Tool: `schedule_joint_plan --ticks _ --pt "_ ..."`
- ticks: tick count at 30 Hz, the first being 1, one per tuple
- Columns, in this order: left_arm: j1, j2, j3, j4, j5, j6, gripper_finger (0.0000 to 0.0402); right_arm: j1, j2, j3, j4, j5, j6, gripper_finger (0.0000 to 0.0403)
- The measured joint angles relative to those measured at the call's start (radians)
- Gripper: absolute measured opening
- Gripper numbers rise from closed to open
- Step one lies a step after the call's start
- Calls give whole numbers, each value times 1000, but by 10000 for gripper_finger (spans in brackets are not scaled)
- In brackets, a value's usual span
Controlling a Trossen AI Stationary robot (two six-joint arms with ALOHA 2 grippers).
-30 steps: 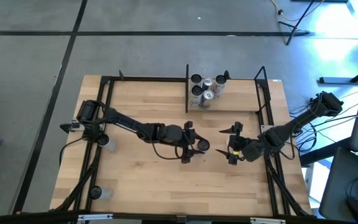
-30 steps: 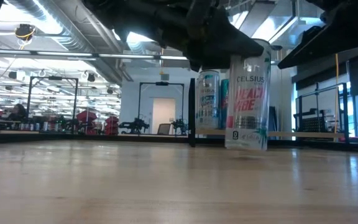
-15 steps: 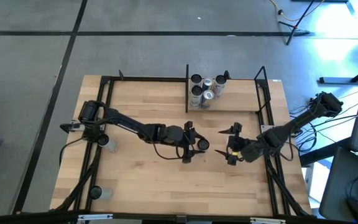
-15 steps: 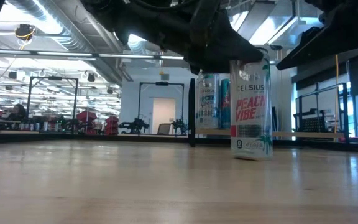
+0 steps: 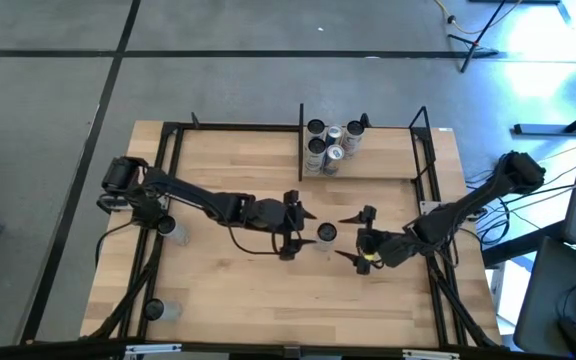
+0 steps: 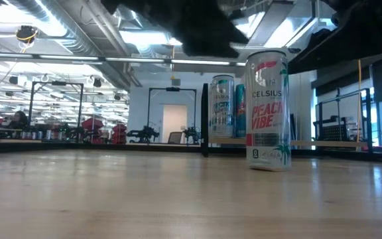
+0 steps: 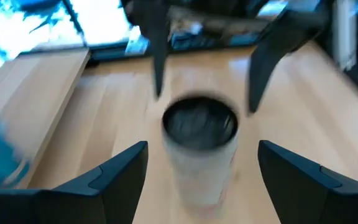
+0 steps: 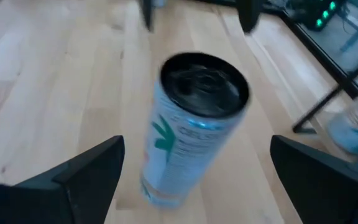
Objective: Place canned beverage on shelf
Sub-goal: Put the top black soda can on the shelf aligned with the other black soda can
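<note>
Can (image 5: 326,233) upright mid-surface (image 5: 218,290), free between released left end effector (image 5: 296,226) and wide-open right end effector (image 5: 353,238), touching neither. Shelf (image 5: 368,160) near far edge holds cans (image 5: 326,145); bare board between.

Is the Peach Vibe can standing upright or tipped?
Upright. The can stands on its base on the table, free between the open left gripper and open right gripper.
</note>
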Motion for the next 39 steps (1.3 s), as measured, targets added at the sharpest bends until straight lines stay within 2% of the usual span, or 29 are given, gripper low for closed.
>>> schedule_joint_plan --ticks 6,11,15,17,20,29,32,38,39 --pt "-20 -1 -62 -3 -78 -12 283 -41 17 -155 358 -53 -86 388" --pt "-31 -1 -162 143 -84 -6 283 -108 41 -271 633 -162 -94 388" --pt "-33 -1 -240 249 -108 13 283 -132 98 -291 779 -233 -125 388" --pt "-32 -1 -273 314 -112 19 283 -133 132 -286 825 -247 -144 388" --pt "-32 -1 -309 392 -112 20 283 -133 181 -272 861 -215 -177 388" --pt "-32 -1 -320 410 -111 21 283 -192 300 -214 879 -207 -179 382" --pt "-32 -1 -320 408 -110 23 283 -198 310 -213 880 -217 -183 349" --pt "-32 -1 -320 405 -110 39 283 -196 302 -213 877 -223 -205 226" --pt "-32 -1 -320 405 -110 39 283 -196 293 -213 867 -223 -211 217"
